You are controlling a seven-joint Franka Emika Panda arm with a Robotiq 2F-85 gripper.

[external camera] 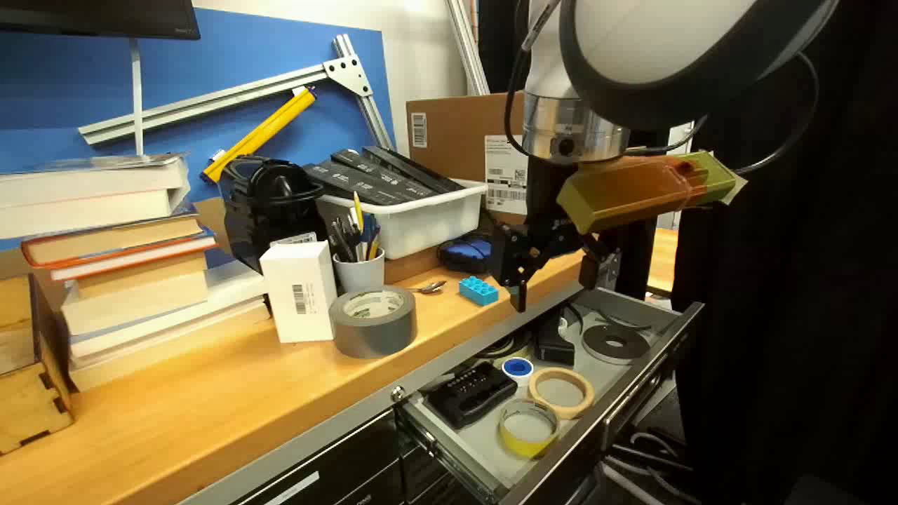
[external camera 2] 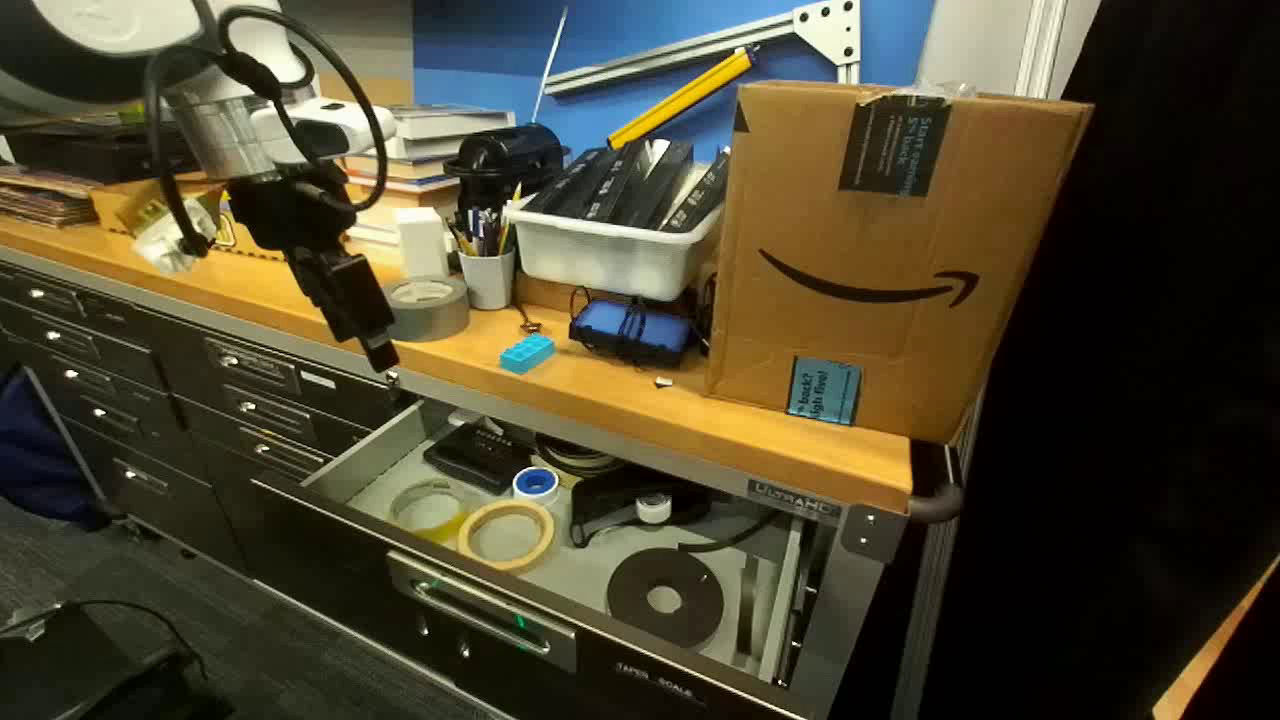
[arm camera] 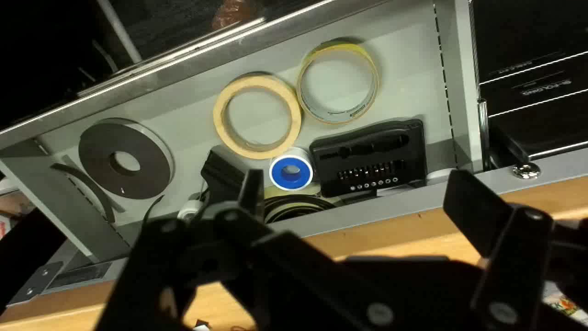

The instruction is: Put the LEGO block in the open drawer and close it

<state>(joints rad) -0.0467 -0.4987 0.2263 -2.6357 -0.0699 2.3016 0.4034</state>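
The bright-blue LEGO block [external camera: 478, 290] [external camera 2: 527, 353] lies on the wooden benchtop near its front edge in both exterior views. It does not show in the wrist view. The open drawer [external camera: 456, 443] [external camera 2: 580, 580] is pulled out below the benchtop edge; its grey inside also shows in the wrist view [arm camera: 406, 92]. My gripper [external camera: 554, 287] [external camera 2: 380, 355] is open, fingers pointing down, near the bench's front edge and apart from the block. In the wrist view the fingers of my gripper [arm camera: 353, 181] are wide apart with nothing held between them.
The grey tape roll [external camera: 374, 333], white box [external camera: 298, 291], pen cup [external camera 2: 488, 278] and dark-blue thing [external camera 2: 635, 330] stand around the block. A white bin [external camera 2: 610, 250] and a tall cardboard box [external camera 2: 880, 250] are behind. The drawer holds tape rolls [arm camera: 257, 117] and a black tool case [arm camera: 367, 156].
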